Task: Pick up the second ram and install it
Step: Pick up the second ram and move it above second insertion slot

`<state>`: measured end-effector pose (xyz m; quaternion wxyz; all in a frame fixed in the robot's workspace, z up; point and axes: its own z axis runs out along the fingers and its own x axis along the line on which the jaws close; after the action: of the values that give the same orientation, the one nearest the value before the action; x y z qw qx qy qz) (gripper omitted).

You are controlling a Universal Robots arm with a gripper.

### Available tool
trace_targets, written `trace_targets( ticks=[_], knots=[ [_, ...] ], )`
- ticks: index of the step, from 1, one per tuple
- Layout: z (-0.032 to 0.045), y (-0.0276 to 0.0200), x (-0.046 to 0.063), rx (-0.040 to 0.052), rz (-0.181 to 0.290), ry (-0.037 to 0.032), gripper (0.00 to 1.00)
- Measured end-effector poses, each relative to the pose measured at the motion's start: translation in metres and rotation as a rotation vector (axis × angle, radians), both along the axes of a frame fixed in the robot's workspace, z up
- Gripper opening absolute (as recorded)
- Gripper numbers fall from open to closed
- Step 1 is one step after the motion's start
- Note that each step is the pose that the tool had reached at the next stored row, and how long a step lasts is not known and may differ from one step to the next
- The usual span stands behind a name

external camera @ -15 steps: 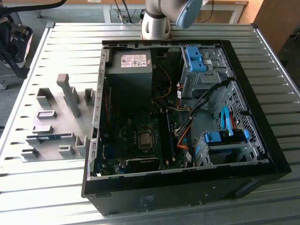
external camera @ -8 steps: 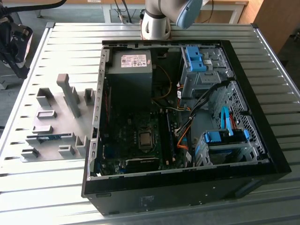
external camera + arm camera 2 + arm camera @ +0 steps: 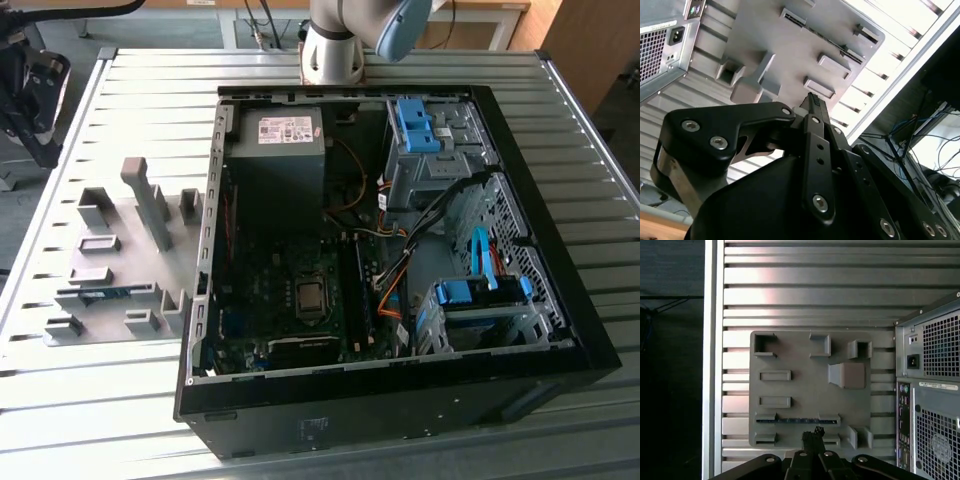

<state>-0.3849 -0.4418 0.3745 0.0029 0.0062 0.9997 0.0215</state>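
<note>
The second ram (image 3: 105, 294) is a thin blue stick lying on edge in a slot of the grey holder tray (image 3: 120, 240), at the exterior view's left beside the open computer case (image 3: 400, 240). In the first wrist view the ram (image 3: 797, 420) shows as a narrow blue line between two tray clips. My gripper (image 3: 813, 432) hangs high above the tray, its tips just short of the ram in that picture. The fingers (image 3: 812, 107) are pressed together and hold nothing.
The case lies open on a slatted metal table (image 3: 130, 80), with the motherboard (image 3: 290, 300) and its long dark memory slots (image 3: 352, 285) beside the processor socket. Blue drive brackets (image 3: 480, 290) and cables fill the exterior view's right half. The arm's base (image 3: 335, 50) stands behind the case.
</note>
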Motion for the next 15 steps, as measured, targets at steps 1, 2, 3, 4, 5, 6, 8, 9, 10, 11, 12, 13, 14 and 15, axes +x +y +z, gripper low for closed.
trace_targets(
  ticks=[1,2,3,4,5,6,8,9,10,11,12,13,14,15],
  knots=[
    [-0.0001,0.0,0.0,-0.0003,0.018,-0.0001,0.1],
    [-0.0002,0.0,0.0,-0.0012,0.037,0.0,0.1],
    [-0.0003,-0.0001,0.0001,-0.0028,0.054,0.0001,0.1],
    [-0.0004,-0.0001,0.0001,-0.0042,0.071,0.0001,0.1],
    [-0.0006,-0.0001,0.0001,-0.0057,0.087,0.0,0.1],
    [-0.0006,-0.0001,0.0001,-0.0073,0.104,0.0,0.1],
    [-0.0009,-0.0001,0.0001,-0.0099,0.139,0.0001,0.1],
    [-0.0009,0.0,0.0,-0.0117,0.155,0.0002,0.1],
    [-0.001,0.0,0.0,-0.014,0.171,0.0003,0.1],
    [-0.0011,0.0,0.0,-0.0173,0.187,0.0005,0.1],
    [-0.0012,0.0,0.0,-0.0204,0.201,0.0005,0.1],
    [-0.0014,-0.0001,0.0,-0.0223,0.217,0.0005,0.1],
    [-0.0015,-0.0001,0.0001,-0.0235,0.234,0.0004,0.1],
    [-0.0016,-0.0001,0.0001,-0.0245,0.251,0.0004,0.1]
  ],
)
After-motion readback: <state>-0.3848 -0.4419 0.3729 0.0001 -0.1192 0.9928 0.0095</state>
